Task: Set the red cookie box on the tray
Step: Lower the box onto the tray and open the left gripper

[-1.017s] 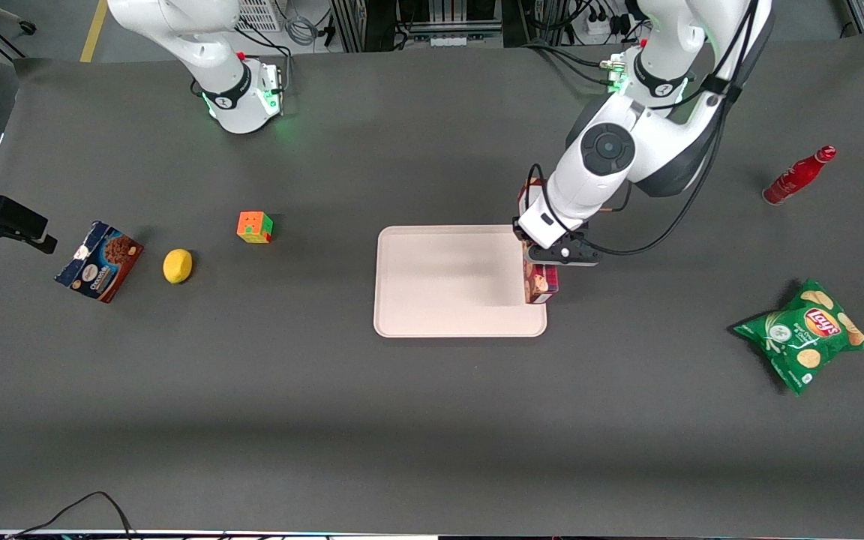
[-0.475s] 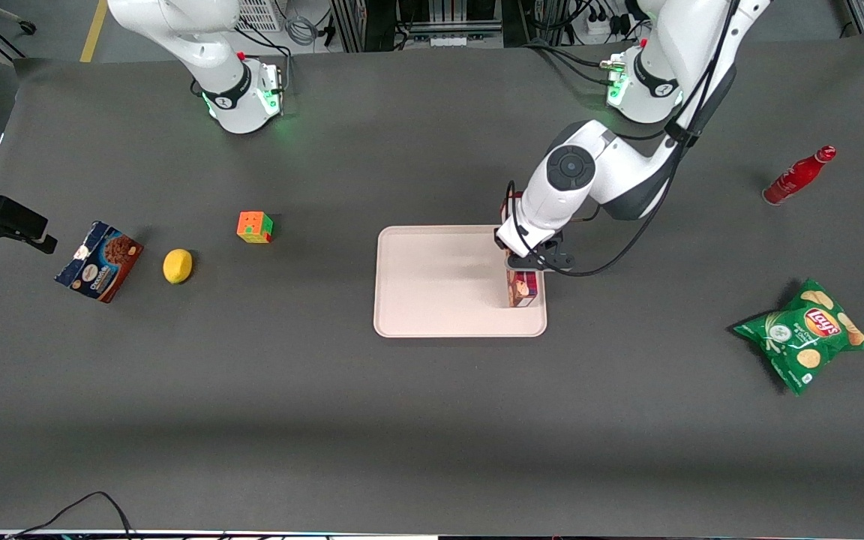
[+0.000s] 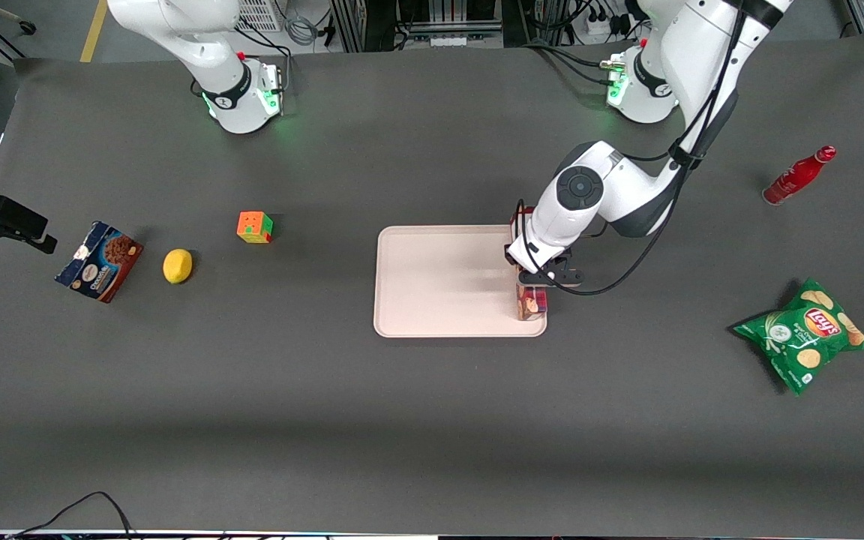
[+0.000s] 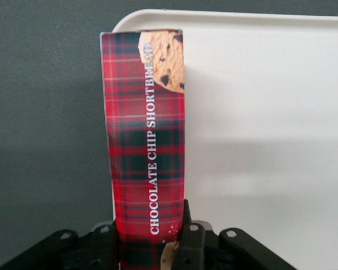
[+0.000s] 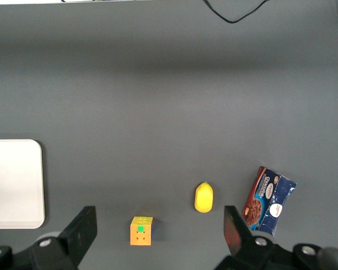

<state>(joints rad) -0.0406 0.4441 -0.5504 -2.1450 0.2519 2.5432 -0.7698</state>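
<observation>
**Gripper clamped on the red cookie box over the tray's edge**

The gripper [image 3: 542,276] has its two fingers [image 4: 191,242] closed against the long sides of the red cookie box [image 4: 145,140], holding it near its middle. In the wrist view the tartan carton runs away from the fingers with the words "CHOCOLATE CHIP SHORTBREAD" along its face and a biscuit picture at its free end.

Taking the tray [image 3: 439,281] as the landmark: the box [image 3: 532,301] sits at the tray's edge toward the working arm's end of the table, close to the tray corner nearest the front camera. In the wrist view the carton lines up along that rim [image 4: 225,17], part over the pale surface and part over the dark table. Whether it touches the tray cannot be told.

Well apart from the tray toward the working arm's end lie a green chip bag [image 3: 805,334] and a red bottle [image 3: 798,175]. Toward the parked arm's end lie a colour cube [image 3: 254,226], a lemon [image 3: 177,265] and a blue cookie box [image 3: 99,260].
</observation>
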